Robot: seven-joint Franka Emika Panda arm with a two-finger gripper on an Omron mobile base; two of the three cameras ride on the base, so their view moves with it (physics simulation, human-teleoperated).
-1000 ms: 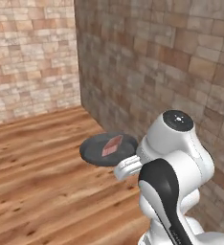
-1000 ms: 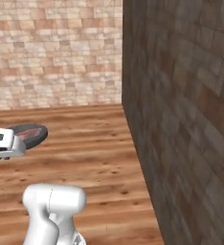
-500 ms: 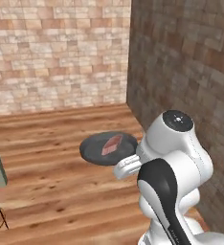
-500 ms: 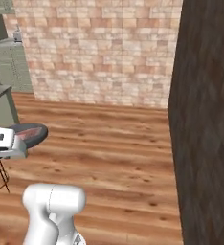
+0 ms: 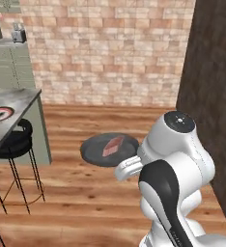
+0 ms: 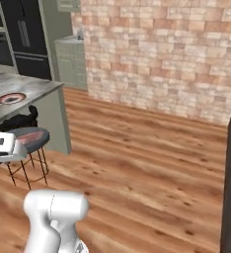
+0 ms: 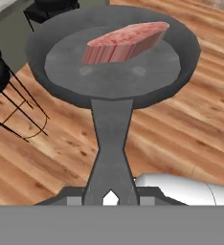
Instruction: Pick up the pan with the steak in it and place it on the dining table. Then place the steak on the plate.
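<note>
Out ahead and off to the gripper's left stands the big island-like bench with the grey-white marbled stone top (image 5: pixel 16 103), the largest thing in play and the destination for both halves of this job, and nothing from the gripper has reached it yet. Tucked against its near side, between bench and gripper, are the black round-seated bar stools on thin metal legs (image 5: pixel 16 140). Now the carried load: the round, shallow, dark grey frying pan (image 5: pixel 109 149) is up in the air over the wooden plank floor (image 5: pixel 86 202), well apart from the bench, its short dark handle (image 7: pixel 111 143) running straight back into the gripper (image 7: pixel 111 197), whose jaws are clamped tight on the handle's end. So the pick-up is done, and by the look of it this is the carry leg. Resting on that bench top, far beyond the gripper, is the round flat plate with the red-orange rim and patterned white centre (image 5: pixel 0 114), bare and waiting. Smallest of all, the flat reddish-pink slab of raw steak (image 7: pixel 125 42) lies inside the pan toward its far rim, directly ahead of the gripper. What's left, as I judge it: set the pan on the bench, let go of the handle, then lift the steak across onto the plate.
</note>
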